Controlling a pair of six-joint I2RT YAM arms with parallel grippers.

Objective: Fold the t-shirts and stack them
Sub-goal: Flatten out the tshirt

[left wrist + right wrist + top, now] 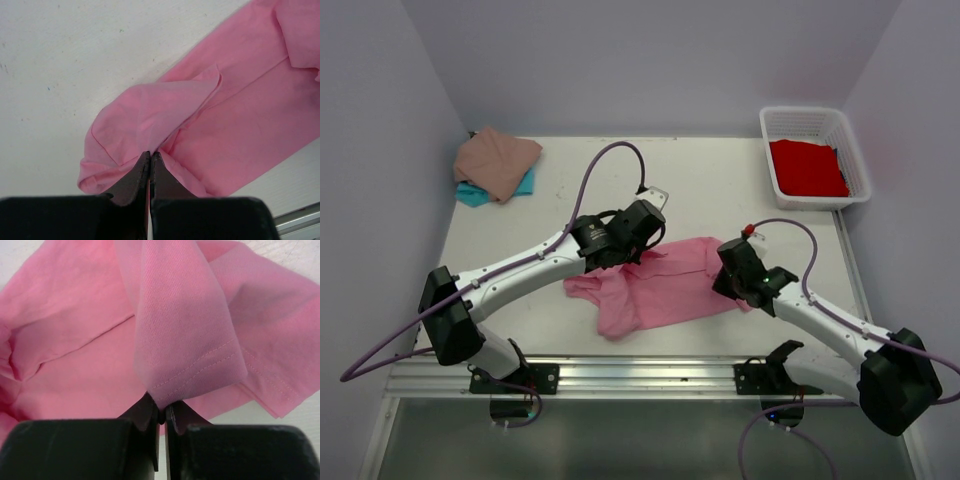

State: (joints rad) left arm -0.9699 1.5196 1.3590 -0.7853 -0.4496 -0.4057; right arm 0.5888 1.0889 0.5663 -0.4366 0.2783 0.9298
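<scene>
- The bright pink t-shirt (660,285) lies crumpled and partly spread on the near middle of the counter (720,190), stretched between the 2 arms, with its left part bunched into loose folds.
- Its cloth is plain and soft, with a stitched hem showing in the right wrist view on the fold that rises to the fingers.
- The left hand (150,156) sits at the shirt's far left edge, its jaws pressed together on a raised flap of pink cloth.
- The right hand (162,412) sits at the shirt's right end, its jaws closed narrowly on the hemmed fold, which stands up from the rest of the shirt.
- At the far left corner, well apart from both hands, a tan-pink t-shirt (495,162) lies bundled on top of a teal t-shirt (475,192).
- At the far right, a red t-shirt (807,168) lies folded flat in a white lattice basket (800,112).
</scene>
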